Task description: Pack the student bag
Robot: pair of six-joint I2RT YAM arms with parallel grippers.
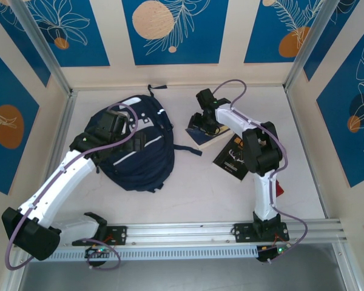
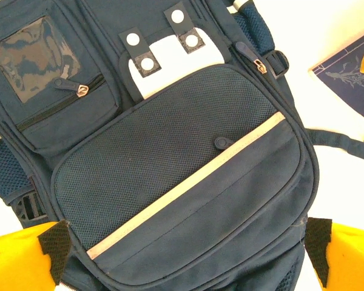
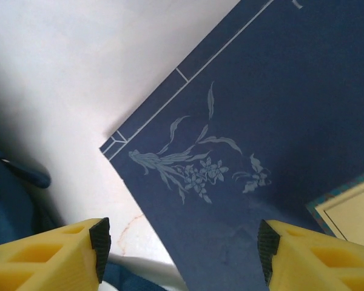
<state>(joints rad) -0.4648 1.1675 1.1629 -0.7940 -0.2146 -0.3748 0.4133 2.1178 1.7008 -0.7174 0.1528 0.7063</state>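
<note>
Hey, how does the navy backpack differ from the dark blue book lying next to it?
The backpack is far bigger than the blue book. The backpack is soft, bulging fabric with zips and a pale stripe; the blue book is flat, with a pale flower drawing and line border. Both are dark navy and lie on the white table.

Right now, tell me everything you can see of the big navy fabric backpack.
The dark navy fabric backpack lies flat, front up, on the pale table, top loop toward the back wall. It has a mesh front pocket, pale reflective stripe, clear-window zip pocket and white patch under snap tabs. The open left gripper hangs over it.
</note>
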